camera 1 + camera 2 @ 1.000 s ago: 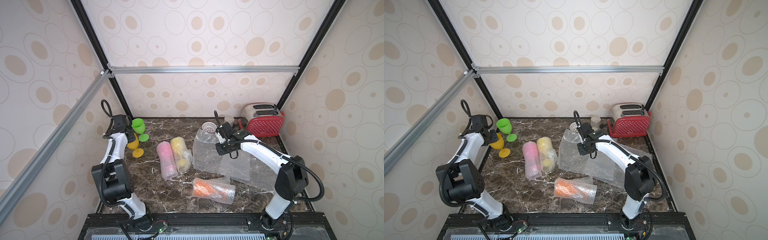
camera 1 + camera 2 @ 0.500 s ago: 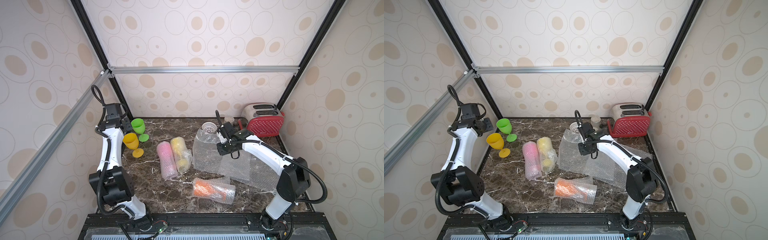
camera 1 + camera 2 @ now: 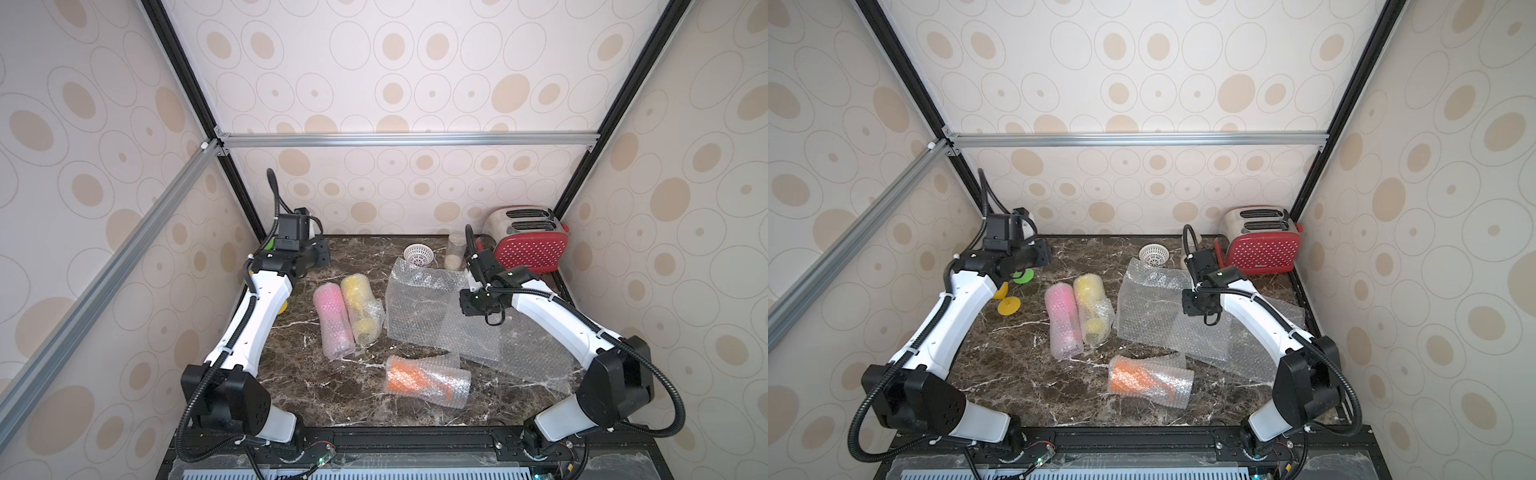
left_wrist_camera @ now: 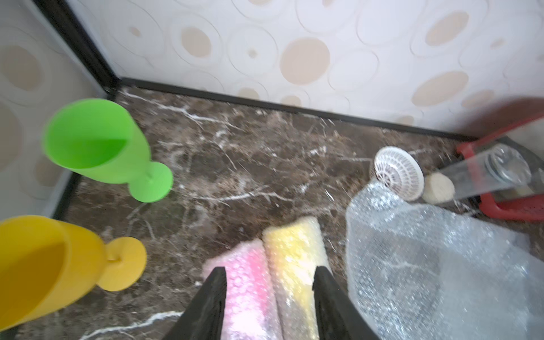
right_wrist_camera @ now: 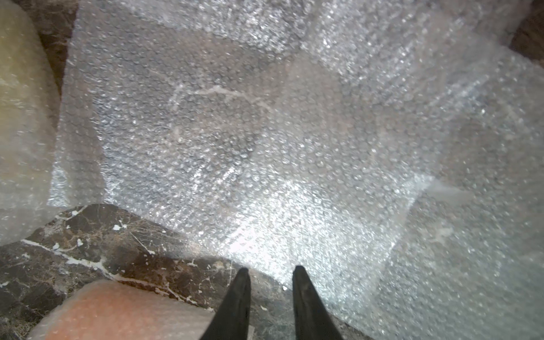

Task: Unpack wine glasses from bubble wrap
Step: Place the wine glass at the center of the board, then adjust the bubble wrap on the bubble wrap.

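Jaws of the left gripper (image 4: 269, 294) stand moderately apart w/ nothing btwn them. They hang above the far ends of two wrapped glasses: a pink goblet in a clear bubble-wrap tube (image 4: 250, 297) and, touching it, a yellow goblet in a clear bubble-wrap tube (image 4: 294, 253). Jaws of the right gripper (image 5: 270, 273) show only a narrow gap, also empty. They sit over the near edge of the flat clear bubble-wrap sheets (image 5: 265, 132), w/ an orange goblet in a clear bubble-wrap tube (image 5: 117, 309) just beside.

In both top views the pink and yellow tubes lie side by side mid-table on the dark marble tabletop (image 3: 307, 395), long axes running back-to-front. The left jaw gap runs across the tubes, not along them. The left arm is nearer these two, so one of them is prob. its next pick.

The yellow glass's bowl seems to point at the back wall, foot toward the front. The pink one's direction can't be told thru the wrap.

The orange tube lies near the front edge, long axis left-to-right, bowl prob. toward the robot's left. The right arm is nearer it.

Already bare: a green plastic goblet (image 4: 97, 141) and a yellow plastic goblet (image 4: 44, 265), upright in the back-left corner beside the left arm.
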Controlling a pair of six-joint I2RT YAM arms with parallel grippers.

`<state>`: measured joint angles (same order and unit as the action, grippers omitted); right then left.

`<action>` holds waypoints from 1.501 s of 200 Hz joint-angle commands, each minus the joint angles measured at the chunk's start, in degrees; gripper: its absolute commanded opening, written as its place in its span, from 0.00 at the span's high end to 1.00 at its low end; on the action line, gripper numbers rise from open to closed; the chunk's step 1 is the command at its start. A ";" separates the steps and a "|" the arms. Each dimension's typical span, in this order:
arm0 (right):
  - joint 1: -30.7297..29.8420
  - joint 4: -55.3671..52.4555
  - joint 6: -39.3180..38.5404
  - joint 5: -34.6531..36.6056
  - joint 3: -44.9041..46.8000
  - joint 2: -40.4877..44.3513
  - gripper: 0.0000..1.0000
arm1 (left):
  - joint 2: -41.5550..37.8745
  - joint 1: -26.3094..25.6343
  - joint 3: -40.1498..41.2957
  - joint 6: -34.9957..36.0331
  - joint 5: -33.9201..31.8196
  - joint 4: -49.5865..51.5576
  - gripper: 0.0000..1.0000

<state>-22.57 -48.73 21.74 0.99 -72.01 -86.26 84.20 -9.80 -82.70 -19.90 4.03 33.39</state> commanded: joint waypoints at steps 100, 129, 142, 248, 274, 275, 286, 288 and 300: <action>14.36 2.05 6.34 0.07 16.17 7.26 0.69 | 9.95 -16.09 6.20 -6.09 7.48 -14.01 0.51; 15.13 3.35 6.82 1.04 17.96 5.72 0.64 | 11.16 -17.29 7.51 -6.03 7.22 -14.14 0.51; 15.76 4.93 7.08 0.67 19.18 4.95 0.63 | 11.28 -17.62 8.35 -6.26 7.46 -14.59 0.51; 17.29 11.32 6.71 -2.96 22.34 -4.32 0.68 | 10.96 -17.88 10.99 -7.52 8.73 -16.69 0.51; 17.24 11.99 6.91 -2.92 22.95 -4.80 0.74 | 11.04 -17.98 11.05 -7.44 8.78 -16.42 0.51; 17.27 11.99 6.91 -2.88 22.96 -4.80 0.75 | 11.05 -17.93 11.06 -7.48 8.83 -16.42 0.51; 17.29 11.99 6.97 -2.51 23.20 -4.63 0.78 | 10.92 -17.96 11.06 -7.52 8.89 -16.42 0.51; 17.29 11.99 6.95 -2.43 23.22 -4.56 0.79 | 10.92 -17.95 11.13 -7.52 8.89 -16.42 0.51; 17.28 12.08 6.82 -2.40 23.33 -4.12 0.83 | 10.77 -17.95 11.15 -7.40 8.84 -16.45 0.51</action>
<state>-5.56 -36.69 28.05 -1.65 -49.67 -90.65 94.87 -27.29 -71.59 -26.89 12.60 17.21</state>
